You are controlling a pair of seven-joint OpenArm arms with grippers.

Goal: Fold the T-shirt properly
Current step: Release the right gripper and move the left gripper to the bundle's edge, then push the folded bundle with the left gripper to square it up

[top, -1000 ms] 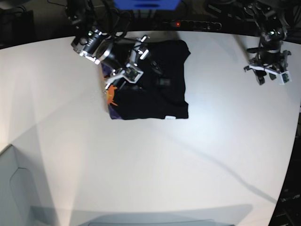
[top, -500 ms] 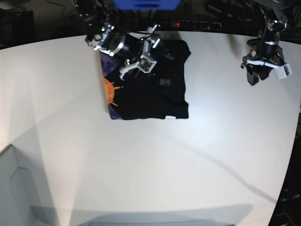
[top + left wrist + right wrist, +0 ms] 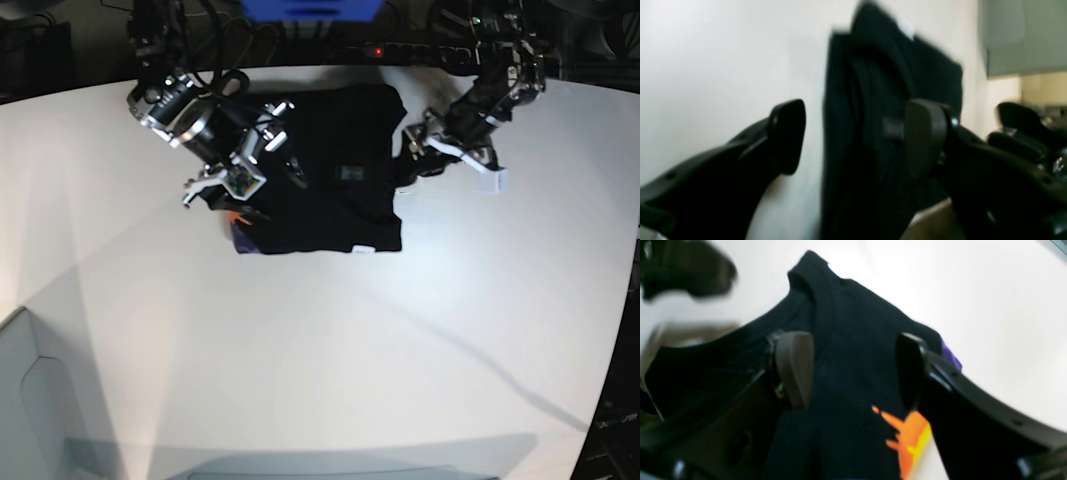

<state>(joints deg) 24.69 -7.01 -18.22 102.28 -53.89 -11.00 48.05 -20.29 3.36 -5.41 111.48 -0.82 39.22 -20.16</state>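
Both arms hang over the folded T-shirt at the far middle of the white table.

At the left of the base view, the right gripper hovers above the shirt's left edge, its jaws spread wide with nothing between them; its wrist camera looks down past both pads onto black cloth and a patch of orange-and-purple print. In the middle the shirt lies as a flat, roughly square bundle with a small white label at its near edge. On the right, the left gripper sits at the shirt's right edge, jaws apart and empty; one finger is over the table, the other over the cloth.
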